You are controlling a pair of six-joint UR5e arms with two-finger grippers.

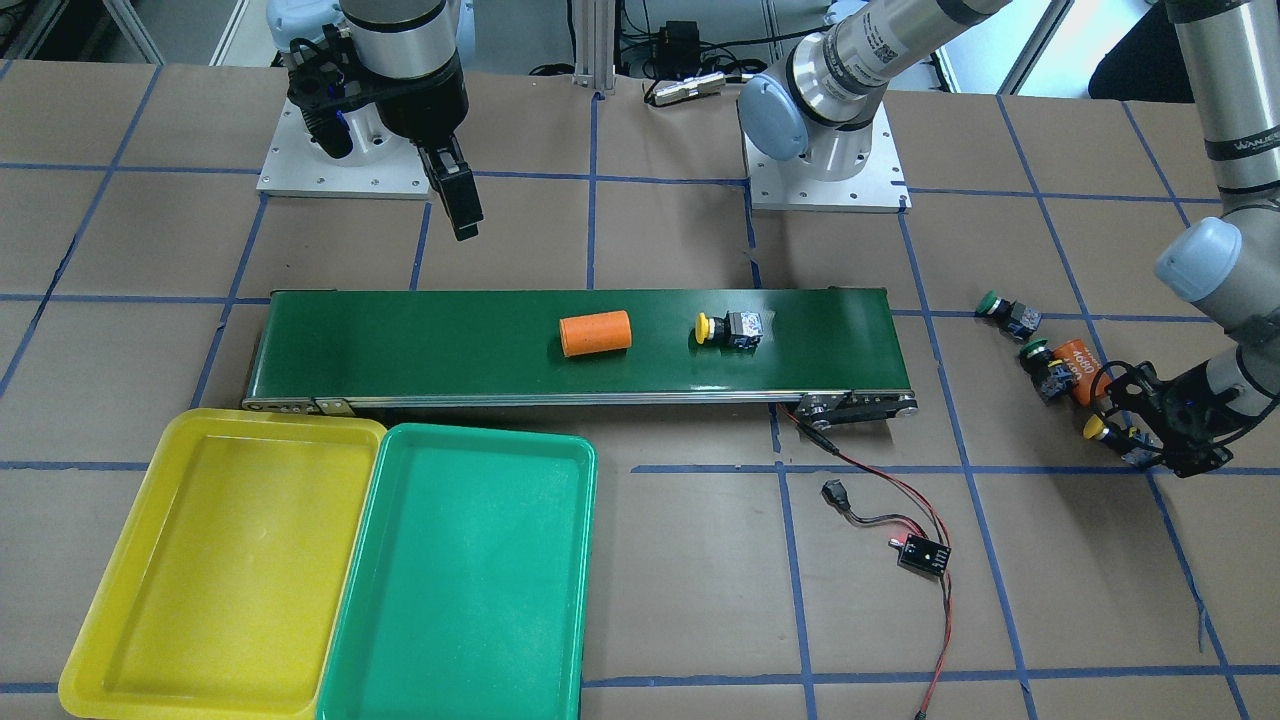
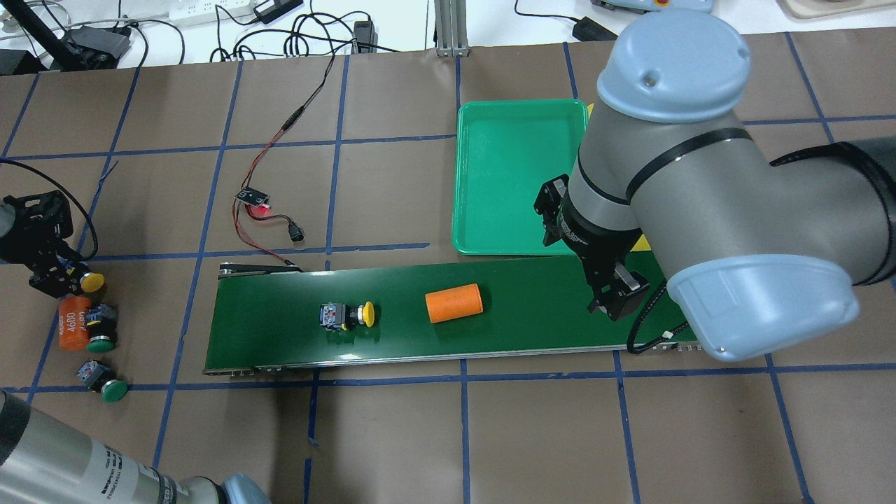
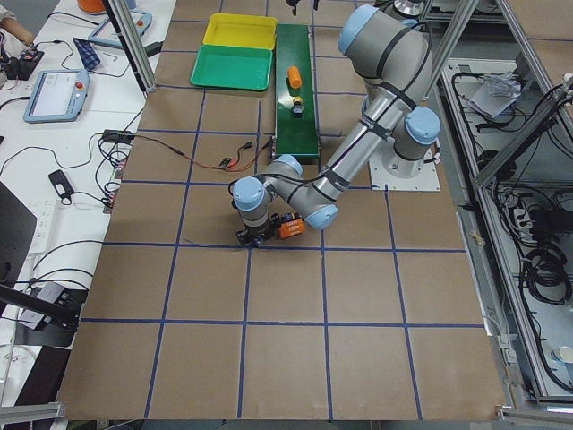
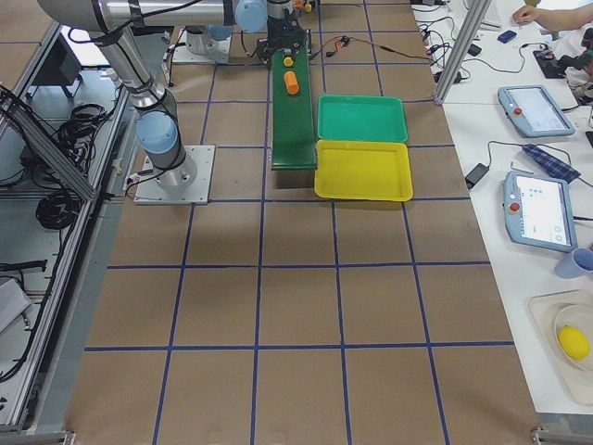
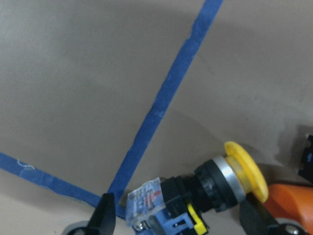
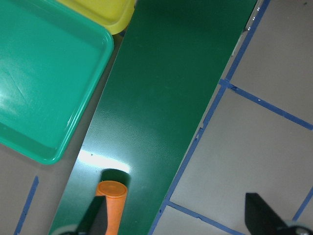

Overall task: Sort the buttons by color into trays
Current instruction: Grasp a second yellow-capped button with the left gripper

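Note:
A yellow-capped button (image 5: 205,188) lies on the table between the spread fingers of my left gripper (image 2: 66,280), which is open around it; it also shows in the overhead view (image 2: 91,282). A second yellow button (image 1: 728,328) lies on the dark-green belt (image 1: 400,340). Two green-capped buttons (image 2: 98,337) (image 2: 105,383) lie near my left gripper. The yellow tray (image 1: 220,560) and green tray (image 1: 470,570) sit side by side, both empty. My right gripper (image 6: 183,218) is open and empty above the belt's end by the trays.
An orange cylinder (image 1: 595,333) lies on the belt between the yellow button and my right gripper. Another orange cylinder (image 2: 72,322) lies against the buttons by my left gripper. A small controller with red and black wires (image 1: 920,553) lies beside the belt's motor end.

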